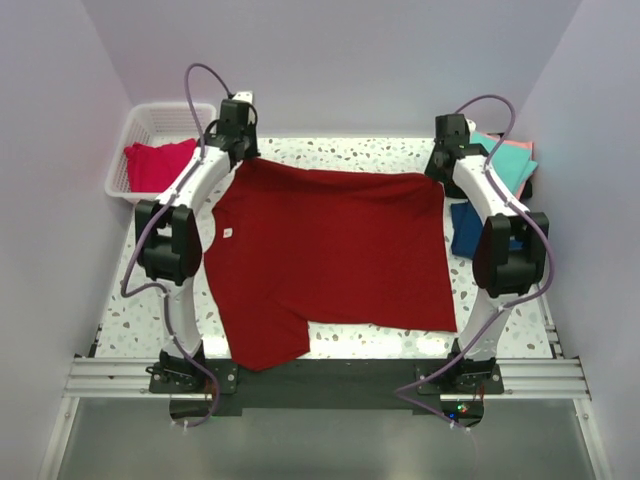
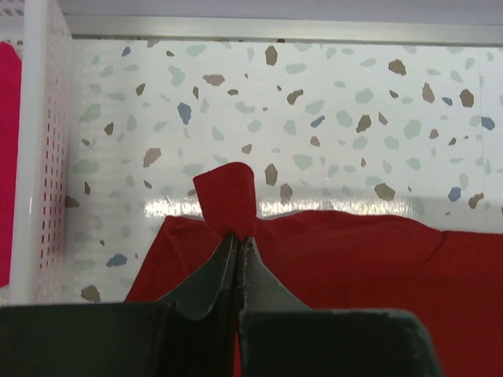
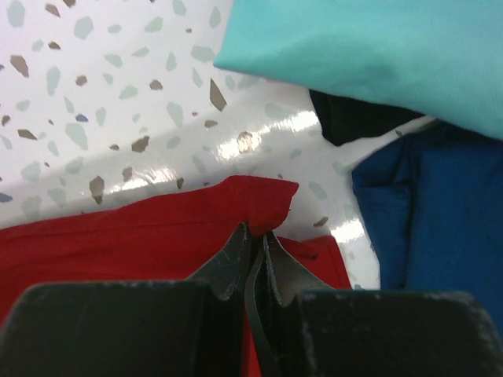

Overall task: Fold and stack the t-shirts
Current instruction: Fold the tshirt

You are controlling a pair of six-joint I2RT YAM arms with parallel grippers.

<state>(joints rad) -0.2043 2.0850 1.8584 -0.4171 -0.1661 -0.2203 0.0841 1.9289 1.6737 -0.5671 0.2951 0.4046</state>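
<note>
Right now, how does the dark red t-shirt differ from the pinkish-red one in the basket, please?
The dark red t-shirt lies spread on the table; the pinkish-red t-shirt sits bunched in the white basket. The left gripper and right gripper pinch the dark red one's far edge; nothing holds the pinkish-red one. The dark red one has a small white patch.

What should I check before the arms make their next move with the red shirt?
1. Left claw shut on the dark red shirt's far edge: ok.
2. Right claw shut on that same edge: ok.
3. Edge between them roughly straight: ok.
4. Shirt spread flat: ok.
5. Navy shirt and teal shirt apart from the gripped corner: ok.
6. White basket apart from the left claw: ok.
</note>
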